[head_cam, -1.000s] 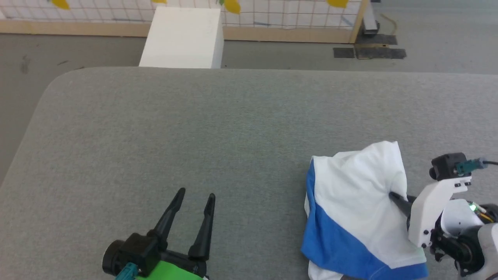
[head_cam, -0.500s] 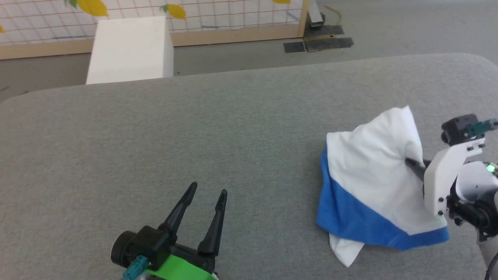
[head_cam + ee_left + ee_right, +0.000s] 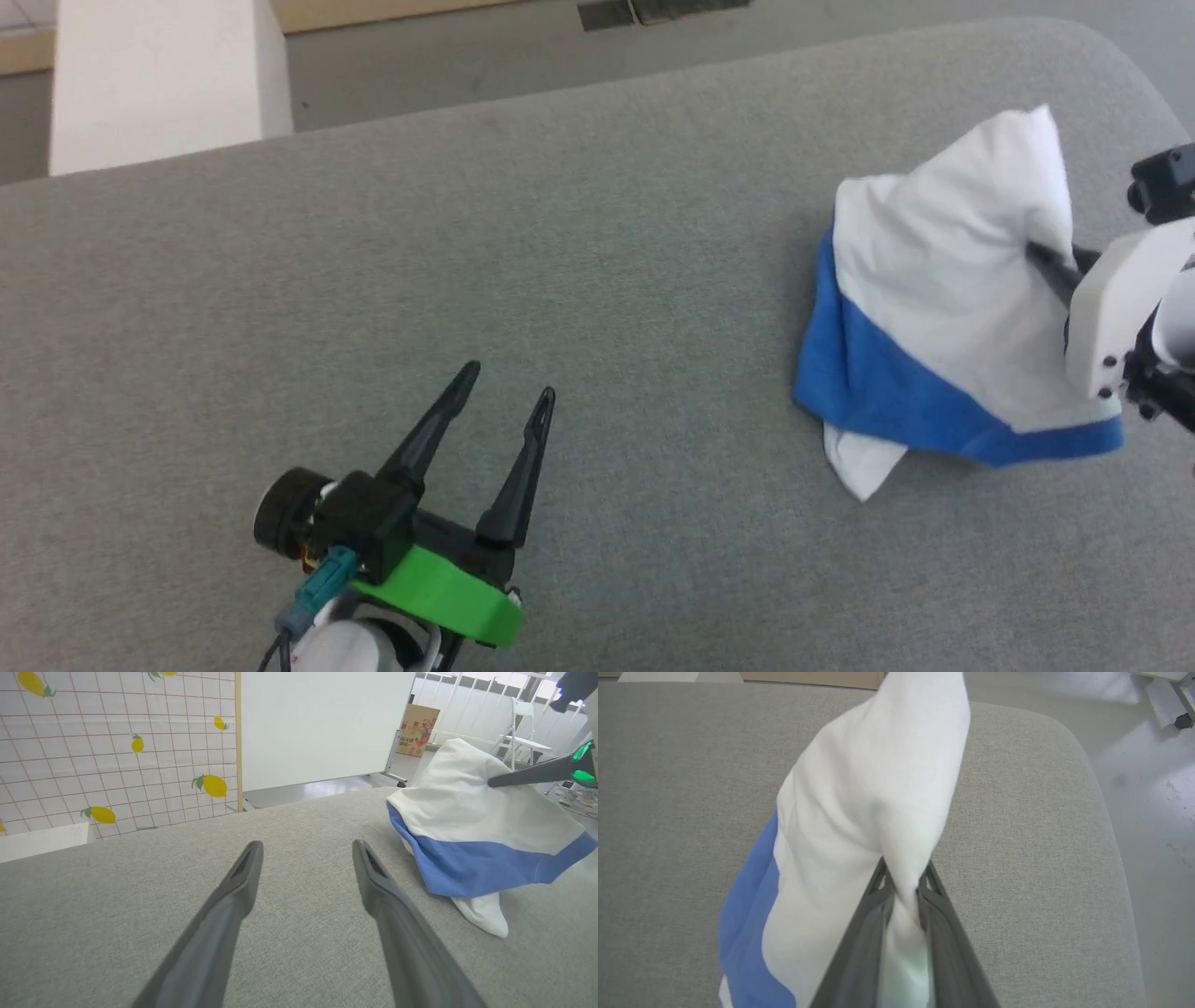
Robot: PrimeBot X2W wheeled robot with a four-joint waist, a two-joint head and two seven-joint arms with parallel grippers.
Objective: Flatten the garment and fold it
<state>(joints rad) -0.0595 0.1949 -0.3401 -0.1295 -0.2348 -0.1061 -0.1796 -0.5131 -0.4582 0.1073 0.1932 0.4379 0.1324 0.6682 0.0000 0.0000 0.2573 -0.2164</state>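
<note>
Head view: my right pincer (image 3: 1034,252) sits at the frame's right edge, its wrist cut off there, one dark finger showing and its tip buried in white cloth. Right wrist view: both fingers of that pincer (image 3: 904,868) are pinched hard on a twisted fold of the shirt (image 3: 859,826), cloth squeezed between them; I cannot tell which part of the shirt that fold is. Neither collar nor sleeves can be made out, and the bunch's lower end runs off the bottom of that view. The shirt (image 3: 934,280) hangs as a peaked heap from my grip, its lower edge resting on the grey padded table (image 3: 560,233) near the rounded far right corner; a blue band runs along its lower side and a white flap pokes out beneath it. Left pincer (image 3: 510,379) is well apart from the shirt, well above bare table, fingers spread with nothing between them; the left wrist view confirms the gap (image 3: 307,843) and shows the shirt (image 3: 467,807) off to the side. Count: one shirt, two pincers, one white box (image 3: 154,84) beyond the table, one folding chair (image 3: 523,728), one cardboard carton (image 3: 417,730). Against a second ago: the head camera has swung, so the box sits further left and the netted wall has left the frame; the shirt's bottom edge, then cut off, is now in full view. My right grip and left spread look the same.
</note>
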